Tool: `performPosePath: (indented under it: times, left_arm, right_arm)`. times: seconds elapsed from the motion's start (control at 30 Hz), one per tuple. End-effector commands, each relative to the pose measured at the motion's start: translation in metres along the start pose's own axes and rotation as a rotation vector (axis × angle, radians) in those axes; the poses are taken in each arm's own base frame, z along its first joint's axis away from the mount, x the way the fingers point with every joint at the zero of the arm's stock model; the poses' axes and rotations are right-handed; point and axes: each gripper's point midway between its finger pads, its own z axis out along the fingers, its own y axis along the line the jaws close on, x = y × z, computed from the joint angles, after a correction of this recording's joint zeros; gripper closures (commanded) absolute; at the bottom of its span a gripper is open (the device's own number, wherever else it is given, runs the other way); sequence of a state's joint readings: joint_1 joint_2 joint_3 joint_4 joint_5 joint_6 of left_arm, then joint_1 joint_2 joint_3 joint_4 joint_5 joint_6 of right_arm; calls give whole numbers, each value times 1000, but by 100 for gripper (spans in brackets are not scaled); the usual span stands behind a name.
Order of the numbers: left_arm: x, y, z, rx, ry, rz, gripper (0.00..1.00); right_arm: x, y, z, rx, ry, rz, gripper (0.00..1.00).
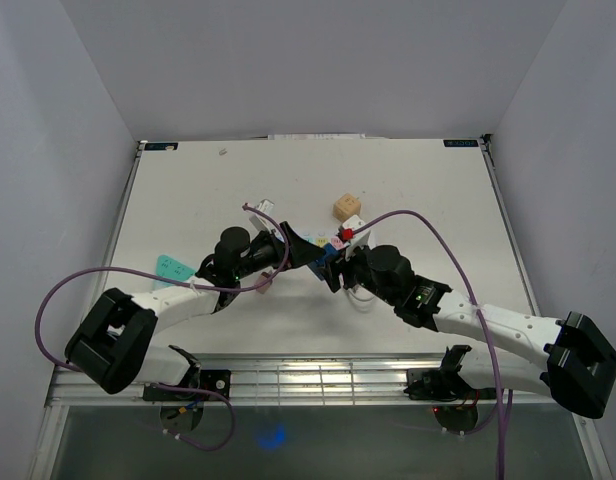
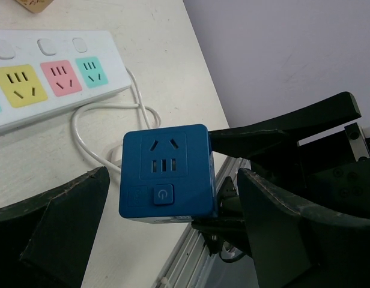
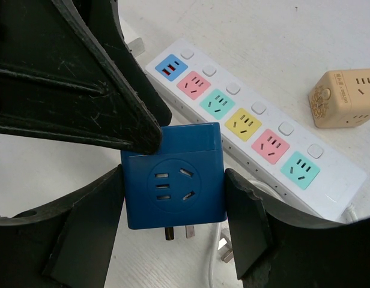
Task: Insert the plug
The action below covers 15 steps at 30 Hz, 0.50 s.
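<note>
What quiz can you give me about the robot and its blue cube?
1. True or false: the blue cube is plugged into the power strip.
2. Which gripper grips the cube?
3. How many coloured sockets does the strip show in the right wrist view? A four, B six, C nine.

Key:
1. False, it is held above the table.
2. The right gripper.
3. B.
</note>
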State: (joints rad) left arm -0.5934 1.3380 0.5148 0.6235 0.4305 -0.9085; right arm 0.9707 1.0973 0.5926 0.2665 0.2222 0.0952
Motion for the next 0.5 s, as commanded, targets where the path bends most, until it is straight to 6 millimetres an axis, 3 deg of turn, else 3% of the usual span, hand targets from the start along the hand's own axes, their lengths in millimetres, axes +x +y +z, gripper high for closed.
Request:
performPosePath:
  times: [0.0, 0.27, 0.47]
  left_arm:
    - [2, -5, 0, 24, 4, 2, 2]
    - [12, 3, 7, 9, 40, -25, 2]
    - [16, -2, 10, 34, 59, -22, 2]
  right_arm:
    - [-50, 1, -2, 10, -159, 12, 63]
    - [-52, -2, -3, 26, -165, 11, 64]
    - [-49, -1, 0, 20, -154, 9, 64]
